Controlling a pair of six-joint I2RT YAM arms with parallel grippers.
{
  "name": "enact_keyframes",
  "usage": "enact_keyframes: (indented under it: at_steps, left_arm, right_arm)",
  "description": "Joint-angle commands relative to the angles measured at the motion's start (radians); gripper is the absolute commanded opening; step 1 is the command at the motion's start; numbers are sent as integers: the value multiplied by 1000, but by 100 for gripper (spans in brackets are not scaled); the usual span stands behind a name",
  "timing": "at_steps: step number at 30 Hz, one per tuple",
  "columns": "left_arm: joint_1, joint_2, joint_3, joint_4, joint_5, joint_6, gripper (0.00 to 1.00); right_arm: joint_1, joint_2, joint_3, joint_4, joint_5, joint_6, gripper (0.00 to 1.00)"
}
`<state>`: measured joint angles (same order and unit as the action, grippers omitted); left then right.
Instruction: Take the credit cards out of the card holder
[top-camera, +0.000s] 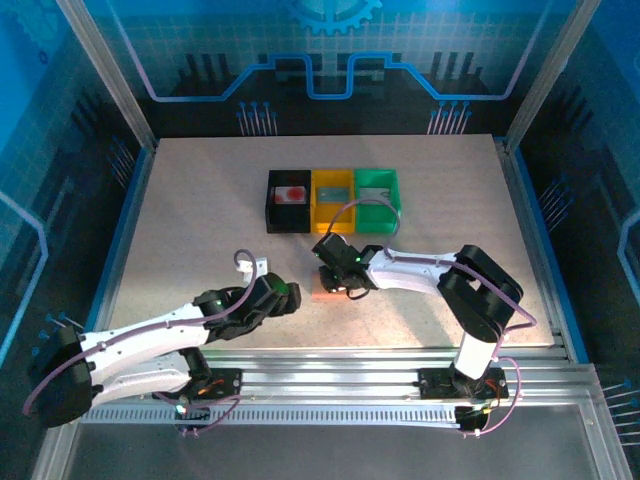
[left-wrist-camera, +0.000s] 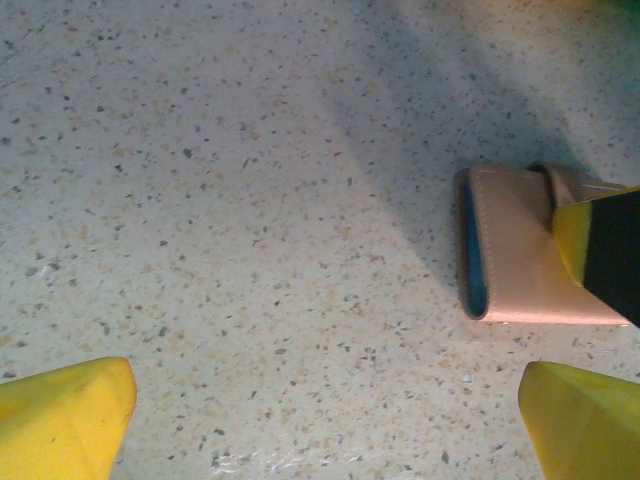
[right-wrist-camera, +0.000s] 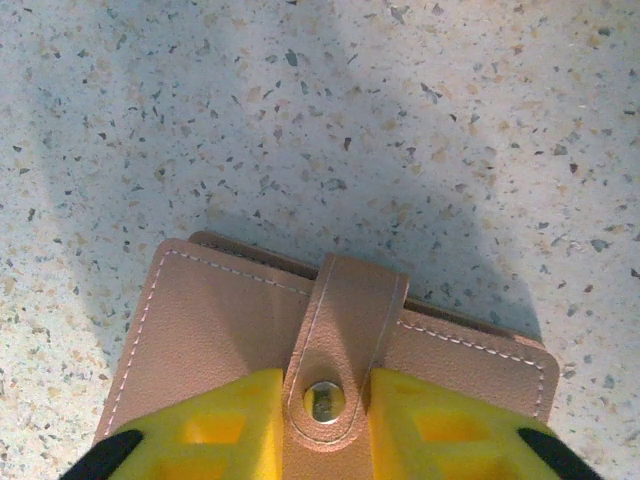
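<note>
Pink card holder (right-wrist-camera: 210, 330) lies beneath right gripper (right-wrist-camera: 325, 400) (fingers (right-wrist-camera: 225, 430) flanking its strap (right-wrist-camera: 350, 310)).

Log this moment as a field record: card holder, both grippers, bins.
card holder: closed, strap lying over its front, flat on the table
right gripper: down on the card holder, fingers either side of the strap; grip unclear
left gripper: open, over bare table beside the card holder
bins: black, yellow and green in a row; what looks like a red card in the black one
</note>
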<state>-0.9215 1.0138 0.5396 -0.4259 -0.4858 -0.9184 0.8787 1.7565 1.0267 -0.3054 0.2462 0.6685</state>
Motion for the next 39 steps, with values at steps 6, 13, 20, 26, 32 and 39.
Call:
enact_keyframes:
  at_steps: [6,13,20,26,32,39]
  left_arm:
    - [-30,34,-9,70,-3,-38,99]
    - [-48,50,-23,111,9,-49,99]
    - [-97,131,13,132,4,-44,99]
    - [-117,142,36,112,-21,-31,99]
    - [-117,61,21,106,-49,-10,99]
    - [-117,-17,19,68,-66,10,99]
  right_arm:
    - [-10,-44,-57,19,-68,47,16]
    - [-16,-109,-56,-19,-73,39,5]
    - [-34,-173,-63,-44,-114,44,0]
    - [-49,-235,-48,-92,-133,27,0]
    - [-64,-286,-38,-129,-153,8,0]
    - [-79,-353,-37,-162,-143,1,0]
